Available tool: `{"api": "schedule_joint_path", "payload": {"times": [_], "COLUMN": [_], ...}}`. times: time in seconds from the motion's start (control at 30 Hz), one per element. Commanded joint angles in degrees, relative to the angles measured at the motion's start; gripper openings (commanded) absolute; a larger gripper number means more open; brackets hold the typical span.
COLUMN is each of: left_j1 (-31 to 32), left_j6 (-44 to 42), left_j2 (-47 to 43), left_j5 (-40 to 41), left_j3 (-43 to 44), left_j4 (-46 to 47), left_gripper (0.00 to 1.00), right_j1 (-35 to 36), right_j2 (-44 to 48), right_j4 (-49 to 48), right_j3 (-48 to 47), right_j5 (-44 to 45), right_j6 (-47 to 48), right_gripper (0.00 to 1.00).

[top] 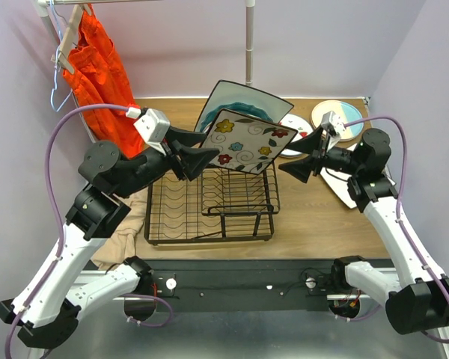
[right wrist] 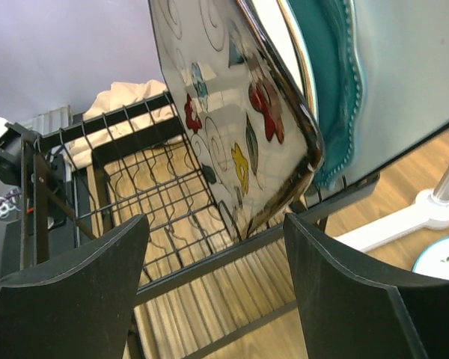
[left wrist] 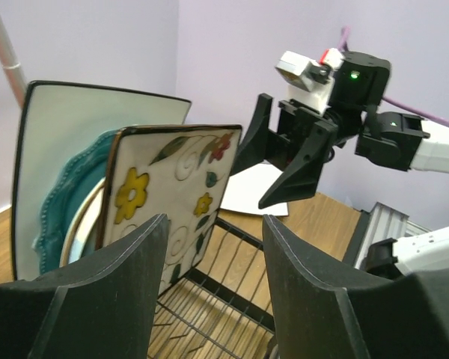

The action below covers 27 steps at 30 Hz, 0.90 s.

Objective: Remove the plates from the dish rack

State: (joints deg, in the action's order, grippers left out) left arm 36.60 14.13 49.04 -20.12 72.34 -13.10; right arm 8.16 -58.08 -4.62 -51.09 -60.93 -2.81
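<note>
Rack up front: the dish rack (top: 209,217) sits just past your arm bases. Left gripper (top: 202,153) and right gripper (top: 298,155) flank the flower-print plate (top: 247,140), jaws apart, empty. It leans in the rack; teal plate (left wrist: 63,202) and pale square plate (left wrist: 75,127) stand behind.

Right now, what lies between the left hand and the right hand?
The flower-print plate, standing in the dish rack, lies in that gap; the top view shows it.
</note>
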Motion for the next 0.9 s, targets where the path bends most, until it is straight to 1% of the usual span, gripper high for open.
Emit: {"api": "schedule_joint_path", "payload": {"times": [0.0,0.03,0.07,0.13,0.17,0.2,0.3,0.33,0.37,0.4,0.43,0.53,0.73,0.8,0.87], "left_j1": [-3.89,-4.86,-7.48,-10.31,-13.28,-14.44,-16.82,-17.17,-17.44,-17.53,-17.70,-17.70,-17.62,-17.62,-17.62], "left_j6": [-0.16,0.19,0.46,1.33,1.60,1.95,3.01,3.27,3.53,3.71,3.62,1.00,-5.77,-7.88,-9.47], "left_j2": [0.36,0.10,0.09,0.09,0.36,0.62,1.15,1.06,1.15,1.06,1.15,0.97,0.45,0.45,0.36], "left_j5": [-4.91,-6.06,-7.38,-12.12,-13.88,-17.11,-19.86,-20.31,-20.48,-20.40,-20.40,-19.78,-18.91,-18.82,-18.99], "left_j3": [1.05,0.79,0.70,0.79,0.79,0.53,-0.61,-1.23,-1.32,-1.49,-1.23,-0.88,-1.76,-2.55,-4.47], "left_j4": [0.62,1.06,1.76,2.12,2.55,2.90,4.31,4.75,5.10,5.19,5.11,4.05,3.70,5.01,7.46], "left_gripper": [0.62,0.62,0.62,0.62,0.61,0.60,0.60,0.60,0.61,0.64,0.65,0.66,0.66,0.67,0.67], "right_j1": [1.59,1.85,2.03,2.29,2.30,2.38,2.65,2.73,2.91,2.91,3.00,3.17,3.61,3.70,3.79], "right_j2": [-1.24,-1.59,-1.85,-2.56,-2.65,-2.91,-3.44,-3.79,-3.88,-4.05,-4.49,-5.46,-7.74,-8.53,-8.97], "right_j4": [-9.95,-11.10,-11.46,-11.46,-11.46,-11.55,-13.04,-13.83,-14.18,-14.36,-14.45,-14.19,-14.36,-14.80,-17.34], "right_j3": [2.66,2.58,2.57,2.58,2.75,2.84,3.10,3.28,3.28,3.28,3.19,2.23,-0.06,-0.94,-1.20], "right_j5": [-1.30,-1.39,-1.65,-1.74,-1.65,-1.56,-3.40,-3.93,-4.37,-4.64,-4.64,-4.90,-4.73,-4.21,-3.76], "right_j6": [-0.18,-0.27,-0.18,0.69,1.13,1.40,0.88,0.70,0.61,0.70,0.79,1.31,1.93,1.49,-0.52], "right_gripper": [0.80,0.80,0.80,0.80,0.80,0.80,0.72,0.67,0.64,0.61,0.53,0.46,0.46,0.46,0.45]}}
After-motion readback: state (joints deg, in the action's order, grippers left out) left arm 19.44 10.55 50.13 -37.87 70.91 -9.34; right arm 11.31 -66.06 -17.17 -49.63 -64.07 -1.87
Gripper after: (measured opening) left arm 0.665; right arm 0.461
